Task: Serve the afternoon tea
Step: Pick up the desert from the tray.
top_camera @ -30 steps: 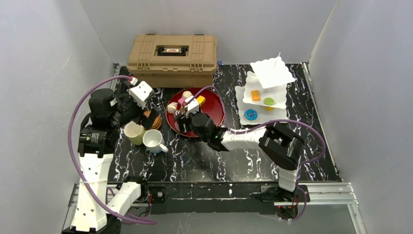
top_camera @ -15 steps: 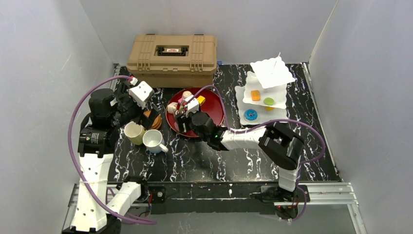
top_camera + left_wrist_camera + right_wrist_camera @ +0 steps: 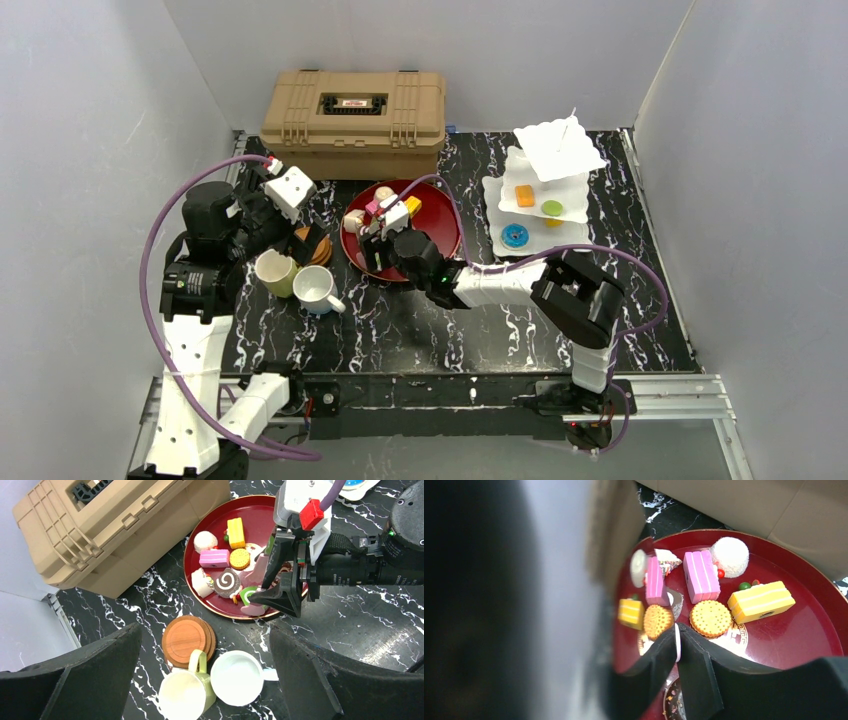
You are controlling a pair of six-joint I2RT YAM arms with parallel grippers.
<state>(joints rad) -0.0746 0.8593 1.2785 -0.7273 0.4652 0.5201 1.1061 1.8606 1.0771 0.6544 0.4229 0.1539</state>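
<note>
A red plate (image 3: pixel 440 225) holds several toy pastries, among them a pink cake slice (image 3: pixel 701 575), a yellow slice (image 3: pixel 761 601), a round cookie (image 3: pixel 710 618) and a brown swirl roll (image 3: pixel 228 581). My right gripper (image 3: pixel 676 627) hangs over the plate's near-left part (image 3: pixel 366 250). It is shut on a thin pinkish strip, the edge of the shiny metal tongs (image 3: pixel 260 567). My left gripper (image 3: pixel 205 680) is open and empty above the pale yellow mug (image 3: pixel 186 695), the white mug (image 3: pixel 239 677) and the stacked brown coasters (image 3: pixel 187 640).
The tan toolbox (image 3: pixel 352 120) stands closed behind the plate. At the right a white tiered stand (image 3: pixel 575 160) carries an orange piece (image 3: pixel 524 195), a green piece (image 3: pixel 551 208) and a blue donut (image 3: pixel 515 236). Grey walls enclose the black marbled table (image 3: pixel 500 330).
The right gripper has shifted very slightly over the plate with the tongs. The left arm, mugs and coasters have not moved.
</note>
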